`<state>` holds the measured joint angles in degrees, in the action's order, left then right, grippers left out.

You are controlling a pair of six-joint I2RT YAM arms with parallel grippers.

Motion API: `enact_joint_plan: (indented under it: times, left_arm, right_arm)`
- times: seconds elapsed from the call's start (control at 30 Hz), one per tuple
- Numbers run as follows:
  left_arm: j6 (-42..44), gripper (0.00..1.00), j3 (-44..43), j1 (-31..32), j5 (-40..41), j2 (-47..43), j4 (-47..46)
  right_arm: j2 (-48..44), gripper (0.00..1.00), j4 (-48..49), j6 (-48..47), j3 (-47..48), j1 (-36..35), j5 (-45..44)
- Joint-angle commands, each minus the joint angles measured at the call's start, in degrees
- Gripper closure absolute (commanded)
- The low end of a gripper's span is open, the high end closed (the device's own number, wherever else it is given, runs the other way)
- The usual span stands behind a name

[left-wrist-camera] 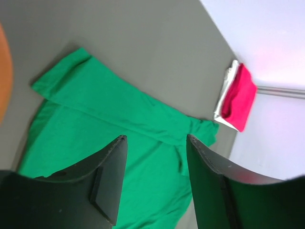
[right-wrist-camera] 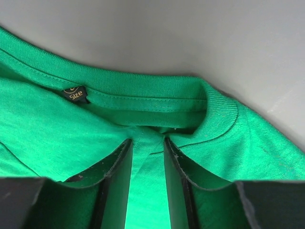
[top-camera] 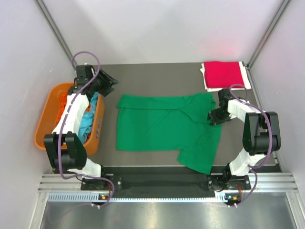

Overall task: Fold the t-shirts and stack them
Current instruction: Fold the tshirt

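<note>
A bright green t-shirt (top-camera: 162, 129) lies spread on the dark table, its far edge folded over and one sleeve pointing to the near right. My right gripper (top-camera: 213, 117) is at its collar; in the right wrist view the gripper (right-wrist-camera: 147, 140) is closing on a ridge of green cloth (right-wrist-camera: 214, 157) just below the neckband. My left gripper (top-camera: 110, 85) hovers open past the shirt's far left corner, and nothing lies between its fingers (left-wrist-camera: 155, 138) above the green shirt (left-wrist-camera: 95, 129). A folded crimson t-shirt (top-camera: 223, 74) (left-wrist-camera: 238, 98) sits at the far right corner. A light blue t-shirt (top-camera: 88, 121) lies in the tub.
An orange plastic tub (top-camera: 45, 114) stands at the left table edge under my left arm, with orange cloth (top-camera: 62, 99) inside. A white sheet (top-camera: 244, 71) lies under the crimson shirt. Pale walls close in behind and on both sides.
</note>
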<state>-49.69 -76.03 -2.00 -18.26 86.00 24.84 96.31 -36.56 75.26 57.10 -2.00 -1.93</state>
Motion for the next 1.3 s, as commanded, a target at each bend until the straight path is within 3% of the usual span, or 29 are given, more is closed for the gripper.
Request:
enact_joint_plan:
  times: [0.0,0.1,0.2,0.23,0.27,0.4,0.5,0.7,0.8,1.07,1.13,1.2,1.27]
  left_arm:
    - [2.75,0.44,-2.81,1.12,3.4,1.98,3.37]
    - [4.68,0.44,-4.74,4.63,10.95,2.42,5.91]
    - [6.01,0.44,-6.14,8.67,20.25,2.07,6.1]
    - [6.01,0.44,-6.5,9.55,21.67,2.33,6.36]
    - [6.01,0.44,-7.28,11.04,23.86,2.59,6.62]
    - [4.35,0.47,-8.61,14.39,27.93,5.05,9.17]
    - [1.45,0.48,-7.82,14.66,24.95,7.34,9.7]
    - [-1.46,0.45,-5.01,14.66,25.2,9.63,7.59]
    - [-0.85,0.44,-4.57,14.66,26.34,9.54,6.8]
    - [-2.42,0.44,-3.95,14.66,29.34,10.51,7.15]
    - [-3.39,0.45,-3.78,14.66,29.51,11.21,7.33]
    - [-3.74,0.46,-3.78,14.66,30.21,11.65,7.33]
    - [-3.92,0.46,-4.13,14.66,30.83,12.44,7.42]
  right_arm:
    - [1.51,0.67,-0.09,0.76,0.91,0.95,-3.6]
    - [0.9,0.71,-0.45,0.85,0.82,0.95,-4.57]
    - [0.11,0.86,-0.62,0.59,0.99,1.03,-5.45]
    - [-0.07,0.99,-0.71,0.32,1.34,0.95,-5.8]
    - [-0.33,1.0,-0.62,0.23,1.43,1.03,-5.8]
    - [-1.83,1.0,-1.23,-0.56,2.31,1.03,-6.32]
    - [-1.92,1.0,-2.29,-1.08,3.28,0.95,-6.68]
    - [0.01,0.76,-2.82,-2.66,4.42,0.95,-6.94]
    - [0.72,0.73,-2.03,-3.11,4.34,0.95,-6.33]
    - [2.3,0.76,-1.06,-3.11,4.51,1.03,-5.89]
    - [2.48,0.84,-0.71,-3.19,4.42,1.03,-5.97]
    - [1.78,1.0,-0.54,-3.19,4.42,1.03,-6.5]
    - [0.9,1.0,-0.71,-3.28,4.86,1.03,-7.38]
